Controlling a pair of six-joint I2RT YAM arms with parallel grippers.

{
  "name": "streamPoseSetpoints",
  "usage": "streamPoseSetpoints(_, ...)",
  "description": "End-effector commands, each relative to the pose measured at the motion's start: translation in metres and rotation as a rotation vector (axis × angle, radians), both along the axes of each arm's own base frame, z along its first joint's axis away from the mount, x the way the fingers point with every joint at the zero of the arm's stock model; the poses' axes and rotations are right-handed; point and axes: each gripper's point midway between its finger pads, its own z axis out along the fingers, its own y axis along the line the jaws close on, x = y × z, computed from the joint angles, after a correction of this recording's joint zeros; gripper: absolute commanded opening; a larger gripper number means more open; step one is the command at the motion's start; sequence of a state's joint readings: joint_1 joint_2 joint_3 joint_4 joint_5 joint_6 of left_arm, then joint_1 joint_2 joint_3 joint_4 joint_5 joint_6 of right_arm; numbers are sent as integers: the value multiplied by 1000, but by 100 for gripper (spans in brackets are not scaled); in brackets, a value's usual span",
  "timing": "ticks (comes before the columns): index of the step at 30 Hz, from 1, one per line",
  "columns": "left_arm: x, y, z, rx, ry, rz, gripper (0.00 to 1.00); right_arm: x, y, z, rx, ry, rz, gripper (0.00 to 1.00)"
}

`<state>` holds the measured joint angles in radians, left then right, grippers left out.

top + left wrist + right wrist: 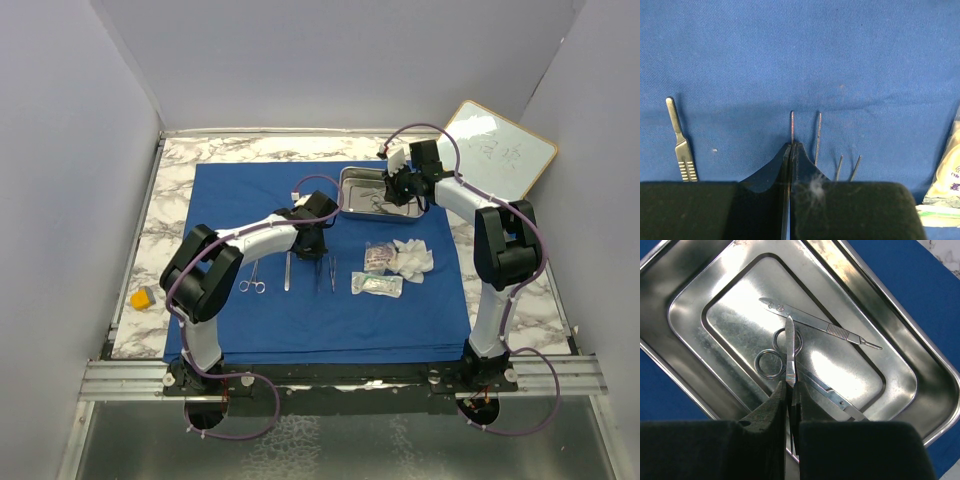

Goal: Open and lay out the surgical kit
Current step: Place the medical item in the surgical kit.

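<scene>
Shut on ridged tweezers (790, 355), the right jaws (791, 387) hang over the steel tray (920, 355) at the far right of the blue cloth (260, 190). Scissors (837, 397) and a scalpel handle (812, 319) wait inside the tray. The left jaws (791, 146), closed on a thin steel tool (792, 122), sit low over the laid-out tools (252, 282) nearer the arms. Gauze (412, 258) and packets (377, 285) lie to the right. With the cloth spread flat on the desk (180, 180), the job looks well past halfway. The left arm reaches forward from a folded elbow; the right arches far, bending back left.
</scene>
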<state>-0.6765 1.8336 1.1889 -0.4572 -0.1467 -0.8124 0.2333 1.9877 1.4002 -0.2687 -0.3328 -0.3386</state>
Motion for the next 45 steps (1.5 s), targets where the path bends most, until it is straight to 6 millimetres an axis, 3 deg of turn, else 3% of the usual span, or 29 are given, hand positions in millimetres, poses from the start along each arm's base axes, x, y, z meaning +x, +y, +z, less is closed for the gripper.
streamPoseSetpoints(1, 8, -7, 4, -7, -27, -8, 0, 3, -4, 9, 1, -31, 1, 1)
streamPoseSetpoints(12, 2, -11, -1, -44, -6, -12, 0, 2, -3, 6, 1, -23, 3, 1)
streamPoseSetpoints(26, -7, -13, -7, -72, 12, -23, 9, 2, -3, 4, -1, -19, 6, 1)
streamPoseSetpoints(45, -5, -12, 5, -90, -38, -46, 15, 4, -3, 6, -3, -20, 4, 1)
